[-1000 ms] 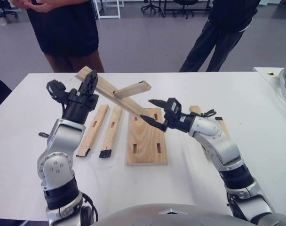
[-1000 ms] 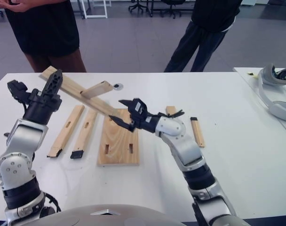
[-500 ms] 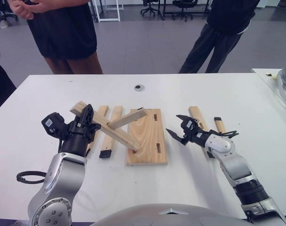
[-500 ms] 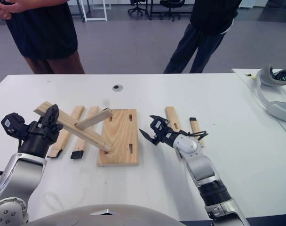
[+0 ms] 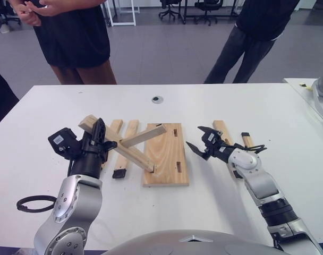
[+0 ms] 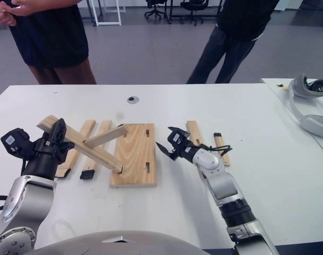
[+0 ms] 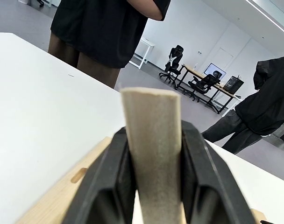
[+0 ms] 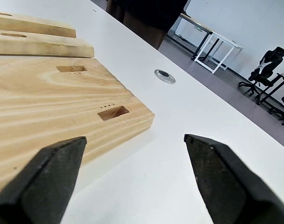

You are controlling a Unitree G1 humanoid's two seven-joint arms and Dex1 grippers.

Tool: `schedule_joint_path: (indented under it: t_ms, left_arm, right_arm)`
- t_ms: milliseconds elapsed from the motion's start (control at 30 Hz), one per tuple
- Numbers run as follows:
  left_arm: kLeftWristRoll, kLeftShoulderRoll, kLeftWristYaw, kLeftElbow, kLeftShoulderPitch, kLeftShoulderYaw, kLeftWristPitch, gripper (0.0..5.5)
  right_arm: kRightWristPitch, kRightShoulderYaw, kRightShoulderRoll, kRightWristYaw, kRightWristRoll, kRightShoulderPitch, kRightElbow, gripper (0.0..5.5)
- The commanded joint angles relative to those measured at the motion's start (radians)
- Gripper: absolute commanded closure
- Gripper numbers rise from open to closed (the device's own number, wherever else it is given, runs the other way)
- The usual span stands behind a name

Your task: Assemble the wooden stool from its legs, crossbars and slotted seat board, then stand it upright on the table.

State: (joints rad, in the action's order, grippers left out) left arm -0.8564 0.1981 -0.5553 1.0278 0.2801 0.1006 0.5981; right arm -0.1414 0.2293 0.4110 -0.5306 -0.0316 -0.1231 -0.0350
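My left gripper (image 5: 98,133) is shut on the upper end of a wooden leg (image 5: 124,151). The leg slants down to the left edge of the slotted seat board (image 5: 167,159), which lies flat on the table. A crossbar (image 5: 145,136) sticks out of the leg's middle, over the board. In the left wrist view the leg (image 7: 151,135) sits clamped between the fingers (image 7: 109,182). My right gripper (image 5: 193,136) stands open and holds nothing, just right of the board, low over the table. Its wrist view has the board (image 8: 48,98) close ahead.
Two loose legs (image 5: 111,139) (image 5: 125,147) lie side by side left of the board. Two more wooden pieces (image 5: 223,130) (image 5: 247,141) lie behind the right gripper. A black cable loop of my left arm is at the front left, a table grommet (image 5: 158,99) at the back.
The left gripper has lowered the leg with its crossbar from high over the table down to the board. The right gripper has drawn back from the leg's lower end to the board's right side.
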Motion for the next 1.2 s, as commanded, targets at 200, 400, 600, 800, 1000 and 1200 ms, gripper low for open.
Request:
schedule_joint_path:
  t_ms: [200, 400, 600, 800, 1000, 1200]
  left_arm:
    - [0.283, 0.060, -0.067, 0.017, -0.114, -0.293, 0.203, 4.49]
    - [0.320, 0.096, -0.024, 0.019, -0.142, -0.433, 0.218, 4.49]
    - [0.308, 0.082, -0.039, 0.019, -0.042, -0.380, 0.150, 4.49]
    - [0.304, 0.122, -0.033, 0.019, 0.098, -0.427, 0.036, 4.49]
    - [0.300, 0.226, 0.005, 0.019, 0.148, -0.489, -0.071, 4.49]
    - [0.204, 0.389, 0.027, 0.019, 0.224, -0.496, -0.276, 4.49]
  right_arm:
    - [-0.023, -0.053, 0.017, 0.087, -0.078, -0.064, -0.015, 1.59]
    - [-0.022, -0.072, 0.037, 0.087, -0.093, -0.050, -0.004, 1.59]
    - [-0.010, -0.064, -0.007, 0.131, -0.113, -0.044, 0.008, 1.59]
    - [0.006, -0.073, 0.006, 0.130, -0.119, -0.042, 0.020, 1.59]
    - [0.018, -0.060, -0.016, 0.137, -0.129, -0.044, 0.029, 1.59]
    - [0.026, -0.065, -0.026, 0.143, -0.140, -0.055, 0.055, 1.59]
